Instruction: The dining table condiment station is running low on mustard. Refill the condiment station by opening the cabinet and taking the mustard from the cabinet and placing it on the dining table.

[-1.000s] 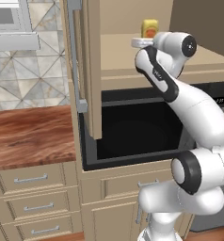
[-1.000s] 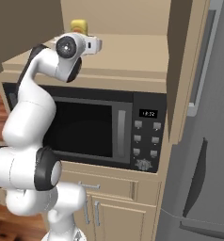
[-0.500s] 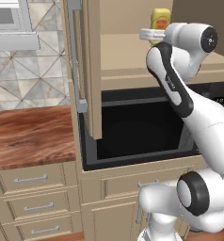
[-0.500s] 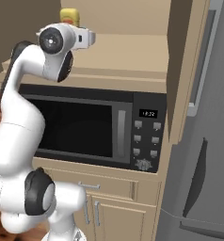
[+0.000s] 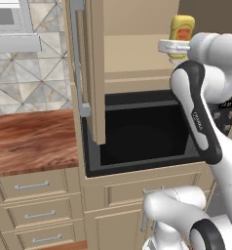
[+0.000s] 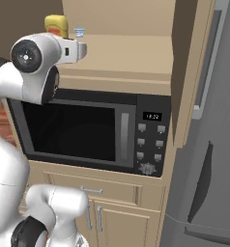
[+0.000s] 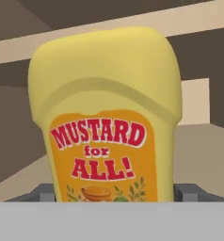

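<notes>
The mustard (image 7: pixel 104 117), a squat yellow bottle with an orange-red label, stands upright between my gripper's (image 7: pixel 115 196) fingertips (image 7: pixel 43 194), which press on its lower sides. From the left base it is the mustard (image 5: pixel 182 29) held by the gripper (image 5: pixel 178 49) in front of the open cabinet (image 5: pixel 137 53), above the shelf. From the right base the mustard (image 6: pixel 56 25) hangs left of the cabinet's (image 6: pixel 122 53) side wall, with the gripper (image 6: pixel 68 36) on it. Both cabinet doors (image 5: pixel 94 73) (image 6: pixel 192 67) stand swung open. The dining table is out of view.
A black microwave (image 6: pixel 88 130) sits directly under the cabinet shelf. A grey fridge (image 6: pixel 211 169) stands to the right. To the left are a reddish wood countertop (image 5: pixel 32 139) over beige drawers (image 5: pixel 32 185), and a tiled wall (image 5: pixel 35 78).
The hand and the mustard have moved together, first up and then down and back toward the robot, out of the cabinet. The arm's elbow has swung with them.
</notes>
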